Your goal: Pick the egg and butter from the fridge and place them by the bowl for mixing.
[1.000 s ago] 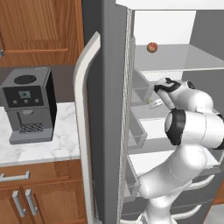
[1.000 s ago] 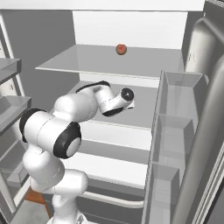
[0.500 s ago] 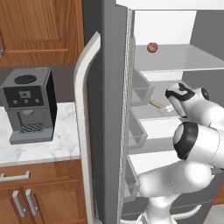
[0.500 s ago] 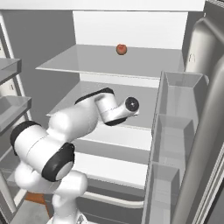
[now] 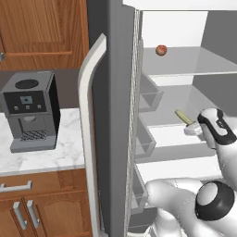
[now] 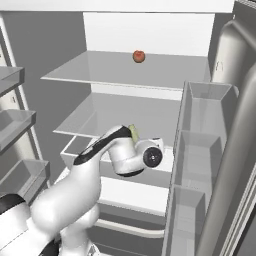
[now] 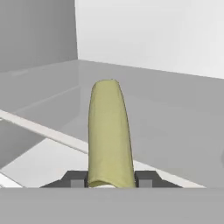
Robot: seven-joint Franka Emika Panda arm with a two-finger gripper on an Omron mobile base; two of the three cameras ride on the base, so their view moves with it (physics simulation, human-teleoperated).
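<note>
My gripper (image 7: 109, 179) is shut on the butter (image 7: 109, 131), a thin yellow-olive stick that points away from the hand over a grey shelf (image 7: 175, 131). From the left base view the butter (image 5: 183, 116) juts out of the gripper (image 5: 192, 127) just above the middle shelf of the open fridge (image 5: 115, 115). In the right base view the butter's tip (image 6: 133, 132) shows behind my white hand, above the front of that shelf. The egg and the bowl are out of view.
A red-orange round fruit (image 5: 161, 50) (image 6: 139, 56) sits on the upper shelf. Clear door bins (image 6: 200, 150) stand to the right, more bins (image 5: 148, 95) on the left door. A coffee machine (image 5: 30, 109) stands on the marble counter (image 5: 60, 152) left of the fridge.
The hand has drawn back from deep on the middle shelf toward its front edge, bringing the butter with it in the shut jaws.
</note>
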